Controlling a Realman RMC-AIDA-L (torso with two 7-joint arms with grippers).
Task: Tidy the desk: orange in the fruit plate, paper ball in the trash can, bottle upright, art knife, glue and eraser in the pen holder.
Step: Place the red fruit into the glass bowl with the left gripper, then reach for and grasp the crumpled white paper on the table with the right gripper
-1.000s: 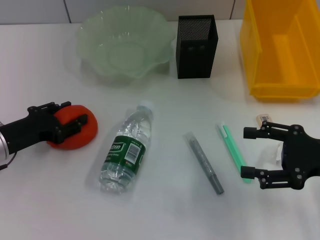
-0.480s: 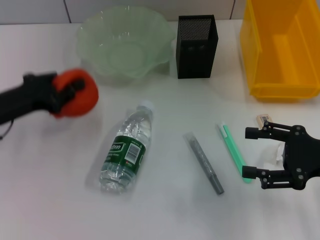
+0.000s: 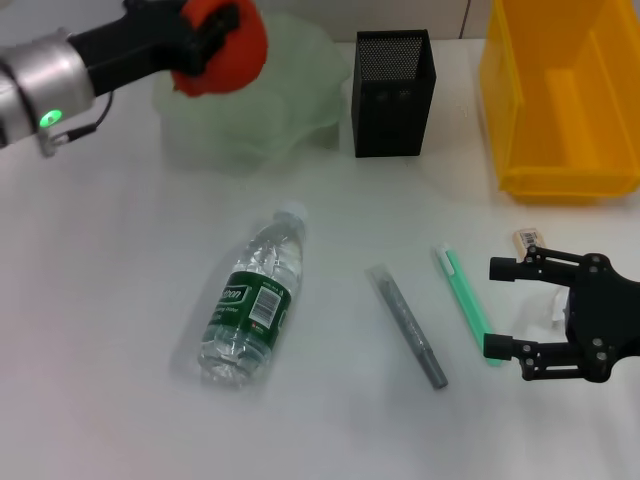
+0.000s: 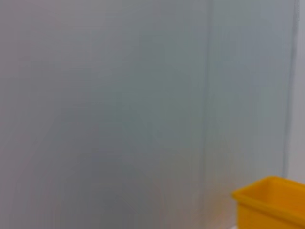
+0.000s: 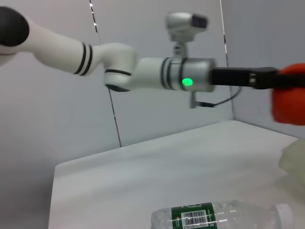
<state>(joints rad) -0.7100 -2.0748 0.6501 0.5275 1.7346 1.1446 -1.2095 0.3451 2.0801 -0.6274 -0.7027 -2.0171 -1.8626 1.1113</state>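
Note:
My left gripper [image 3: 203,38] is shut on the red-orange orange [image 3: 236,56] and holds it in the air over the left rim of the pale-green fruit plate [image 3: 285,105]. From the right wrist the orange [image 5: 289,98] shows at the end of the left arm. The bottle [image 3: 251,300] lies on its side mid-table. A grey stick [image 3: 407,326] and a green stick [image 3: 466,301] lie right of it; I cannot tell which is the art knife or the glue. The beige eraser [image 3: 527,238] lies by my open right gripper [image 3: 495,307]. The white paper ball [image 3: 556,306] is partly hidden behind it.
The black mesh pen holder [image 3: 392,92] stands right of the plate. The yellow trash can [image 3: 560,95] sits at the back right; its corner [image 4: 271,202] shows in the left wrist view. The lying bottle [image 5: 224,217] shows from the right wrist.
My left gripper has lifted the orange off the table and carried it back and right, up over the plate's left rim. The right gripper has stayed put.

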